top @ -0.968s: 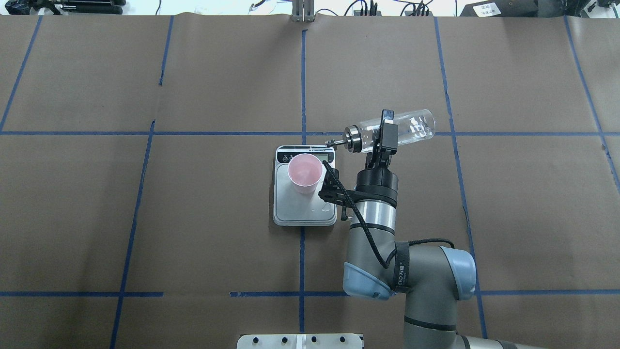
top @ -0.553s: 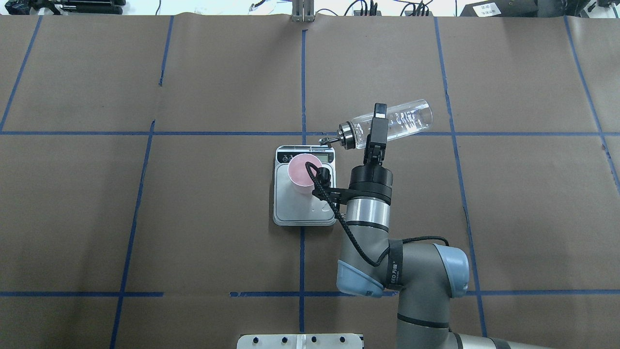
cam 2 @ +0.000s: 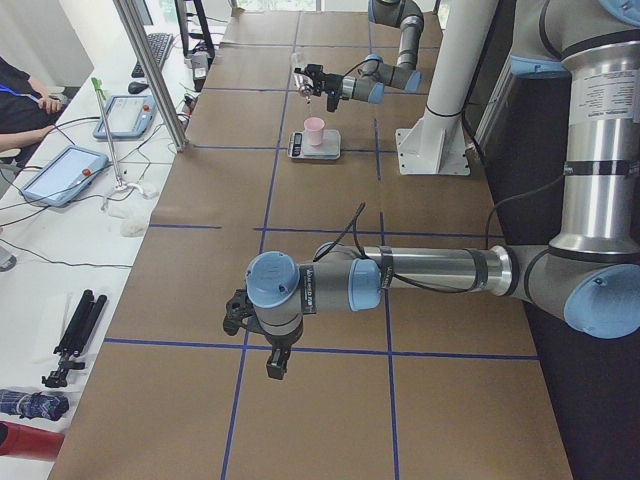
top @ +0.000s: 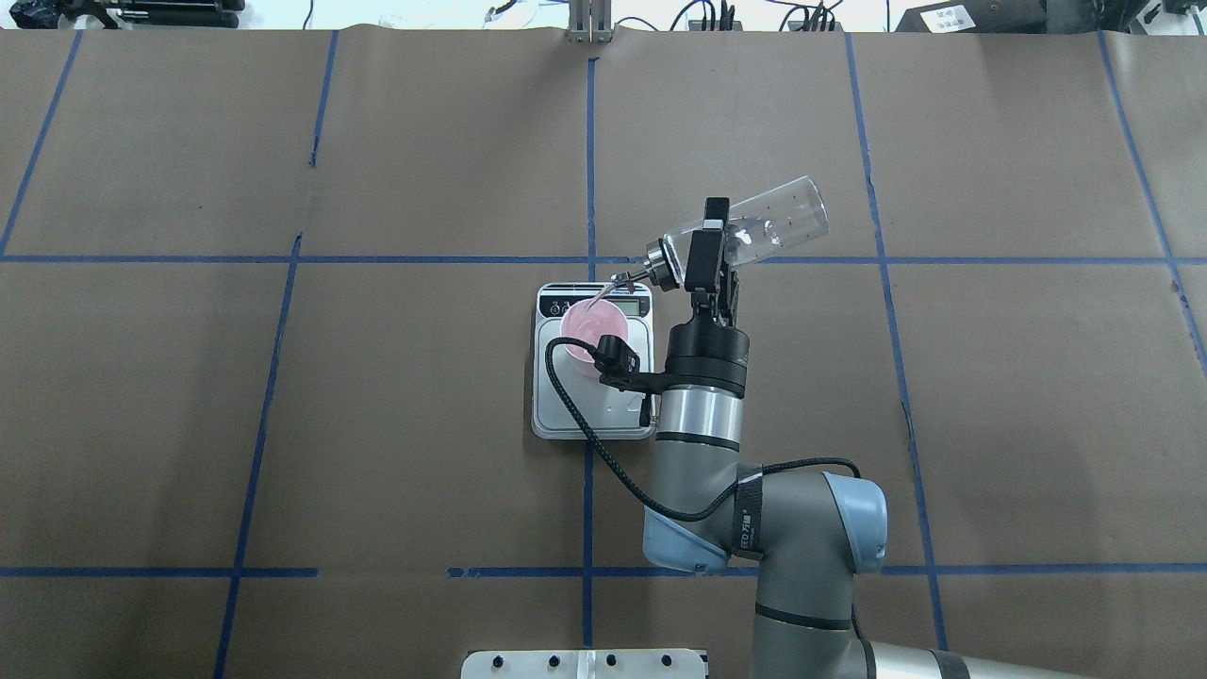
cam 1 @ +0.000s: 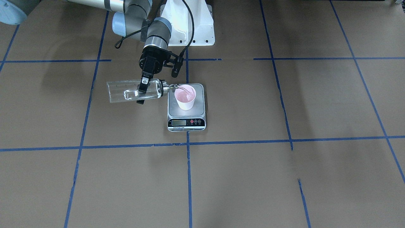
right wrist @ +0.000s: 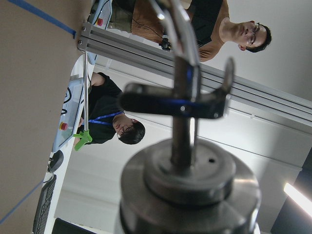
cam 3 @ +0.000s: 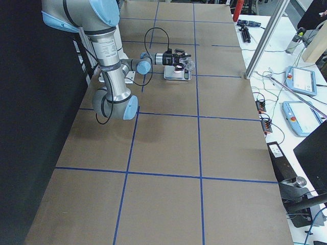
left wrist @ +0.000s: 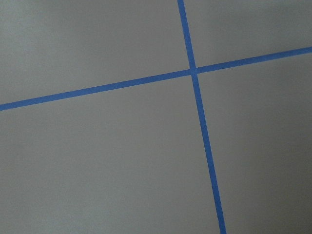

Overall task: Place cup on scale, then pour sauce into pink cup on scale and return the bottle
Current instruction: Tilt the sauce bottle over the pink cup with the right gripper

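Two arms worked over one brown-papered desk crossed with blue tape. The left arm lay stretched low over bare paper, well apart from everything, and whether its pincer was clenched or released could not be told. The right arm reached forward beside the scale, which sat near the desk's middle with its display strip facing away from the robot. The right pincer was clenched across the middle of the bottle, carried in the air. The bottle's long axis ran nearly level, its base out to the robot's right and its neck dipping toward the left. The cup stood upright on the scale's platform, to the left of that pincer. The spout tip hung over the cup's rim. Any further pour looked to turn on tilting along that axis, a job for the much nearer right arm.
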Robot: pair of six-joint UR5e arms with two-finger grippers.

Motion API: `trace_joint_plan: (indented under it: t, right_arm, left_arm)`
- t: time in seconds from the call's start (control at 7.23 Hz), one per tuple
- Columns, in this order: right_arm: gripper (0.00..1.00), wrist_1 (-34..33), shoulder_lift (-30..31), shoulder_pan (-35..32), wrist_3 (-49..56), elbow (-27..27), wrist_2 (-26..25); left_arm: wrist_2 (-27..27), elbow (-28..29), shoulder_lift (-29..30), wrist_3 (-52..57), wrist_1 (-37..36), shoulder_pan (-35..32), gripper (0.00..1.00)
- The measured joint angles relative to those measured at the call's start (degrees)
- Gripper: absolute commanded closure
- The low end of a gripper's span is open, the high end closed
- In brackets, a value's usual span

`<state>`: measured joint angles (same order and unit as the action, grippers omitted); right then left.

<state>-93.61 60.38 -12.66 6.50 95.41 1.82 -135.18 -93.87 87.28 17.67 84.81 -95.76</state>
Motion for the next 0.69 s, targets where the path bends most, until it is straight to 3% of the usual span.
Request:
trace_joint_plan:
  t: [0.69]
  right_arm:
    - [1.00, 0.0, 0.4, -0.1, 2.5, 0.0, -1.8]
  left_arm:
    - [0.0, 0.0, 0.0, 0.0, -0.1, 0.0, 0.00]
